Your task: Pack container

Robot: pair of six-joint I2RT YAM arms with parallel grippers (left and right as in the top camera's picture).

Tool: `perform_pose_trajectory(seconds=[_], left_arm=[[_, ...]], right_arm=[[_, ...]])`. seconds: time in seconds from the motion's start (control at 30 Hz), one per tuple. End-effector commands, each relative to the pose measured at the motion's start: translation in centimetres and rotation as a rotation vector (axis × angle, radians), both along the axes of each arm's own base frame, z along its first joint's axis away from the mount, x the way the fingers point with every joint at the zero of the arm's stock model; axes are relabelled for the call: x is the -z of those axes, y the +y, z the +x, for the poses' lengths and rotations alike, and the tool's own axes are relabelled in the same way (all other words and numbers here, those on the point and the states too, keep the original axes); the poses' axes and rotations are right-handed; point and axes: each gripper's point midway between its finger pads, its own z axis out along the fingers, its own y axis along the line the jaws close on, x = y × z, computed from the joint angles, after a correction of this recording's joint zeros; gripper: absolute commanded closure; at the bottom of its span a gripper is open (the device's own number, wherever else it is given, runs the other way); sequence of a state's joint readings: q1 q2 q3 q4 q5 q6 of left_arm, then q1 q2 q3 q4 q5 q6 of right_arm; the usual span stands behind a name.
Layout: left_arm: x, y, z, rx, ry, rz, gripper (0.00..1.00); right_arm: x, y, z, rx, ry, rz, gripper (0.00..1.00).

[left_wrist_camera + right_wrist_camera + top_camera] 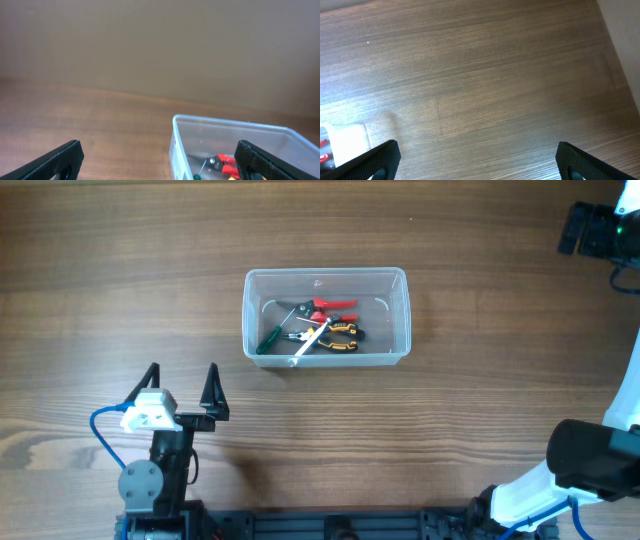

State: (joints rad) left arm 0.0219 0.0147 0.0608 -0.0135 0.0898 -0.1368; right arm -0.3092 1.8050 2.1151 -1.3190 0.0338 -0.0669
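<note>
The container (326,272) stands alone on the worktop (480,420), open-topped, so a pincer can come straight down into it; only the tangle of hand tools (322,328) on its floor takes up room. Bare wood runs all round, and the left pincer (183,372), spread wide, stands well clear.

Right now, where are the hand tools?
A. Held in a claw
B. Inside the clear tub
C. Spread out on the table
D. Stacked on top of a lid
B: the overhead view shows the tools lying together inside the tub, with none out on the wood around it.
</note>
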Motion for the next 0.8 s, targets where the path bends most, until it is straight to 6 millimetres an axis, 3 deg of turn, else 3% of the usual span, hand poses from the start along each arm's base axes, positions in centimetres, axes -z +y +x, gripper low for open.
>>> perform_pose_trajectory(seconds=[0.0, 0.1, 0.77], left_arm=[[2.4, 0.3, 0.0, -0.012, 0.085, -0.035, 0.0], [4.2, 0.2, -0.1, -0.011, 0.156, -0.037, 0.0], [4.1, 0.2, -0.1, -0.011, 0.152, -0.036, 0.0]], right_arm=[[-0.4, 0.3, 0.0, 0.007, -0.016, 0.012, 0.0], [-0.4, 0.3, 0.0, 0.007, -0.016, 0.012, 0.0], [-0.4, 0.3, 0.0, 0.007, -0.016, 0.012, 0.0]])
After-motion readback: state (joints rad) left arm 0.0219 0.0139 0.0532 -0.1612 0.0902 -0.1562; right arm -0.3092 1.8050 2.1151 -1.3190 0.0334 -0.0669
